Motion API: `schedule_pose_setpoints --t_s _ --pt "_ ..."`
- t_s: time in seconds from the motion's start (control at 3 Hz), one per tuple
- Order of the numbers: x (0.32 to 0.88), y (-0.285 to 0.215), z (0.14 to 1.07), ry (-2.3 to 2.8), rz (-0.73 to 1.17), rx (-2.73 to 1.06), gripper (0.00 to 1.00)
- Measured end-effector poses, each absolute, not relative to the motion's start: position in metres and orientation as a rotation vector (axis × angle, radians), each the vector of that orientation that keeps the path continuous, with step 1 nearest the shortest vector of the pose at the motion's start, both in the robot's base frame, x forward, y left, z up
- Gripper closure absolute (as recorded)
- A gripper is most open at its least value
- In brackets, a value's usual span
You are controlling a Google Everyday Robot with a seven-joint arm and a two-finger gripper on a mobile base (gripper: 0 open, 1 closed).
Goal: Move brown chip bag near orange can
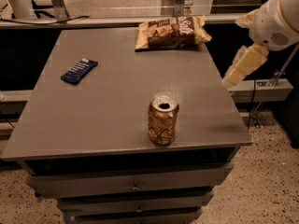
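**Tabletop layout, read from my gripper**

My gripper point(237, 73) hangs just outside the right-hand edge of the table point(117, 125), about midway along that side. Left of my gripper and farther back, the brown chip bag point(170, 31) lies flat at the table's far edge. Left of my gripper and nearer the front, the orange can point(163, 119) stands upright on the table, well apart from the bag. Farthest left from my gripper, a bar wrapper point(79, 70) lies near the opposite edge. Drawers point(135, 185) sit under the tabletop, below the can.
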State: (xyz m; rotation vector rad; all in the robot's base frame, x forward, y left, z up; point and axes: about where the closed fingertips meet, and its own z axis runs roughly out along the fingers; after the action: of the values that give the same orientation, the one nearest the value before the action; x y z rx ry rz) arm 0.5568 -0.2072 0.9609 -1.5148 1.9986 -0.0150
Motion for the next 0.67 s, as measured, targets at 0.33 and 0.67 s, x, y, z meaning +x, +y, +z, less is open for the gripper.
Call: schedule_pose_setpoints --t_s 0.33,0.67 --pt "0.614 -0.205 0.958 1.926 0.054 -1.4 0.0" --pt "0.659 -0.201 0.951 1.856 0.195 -1.264 0.0"
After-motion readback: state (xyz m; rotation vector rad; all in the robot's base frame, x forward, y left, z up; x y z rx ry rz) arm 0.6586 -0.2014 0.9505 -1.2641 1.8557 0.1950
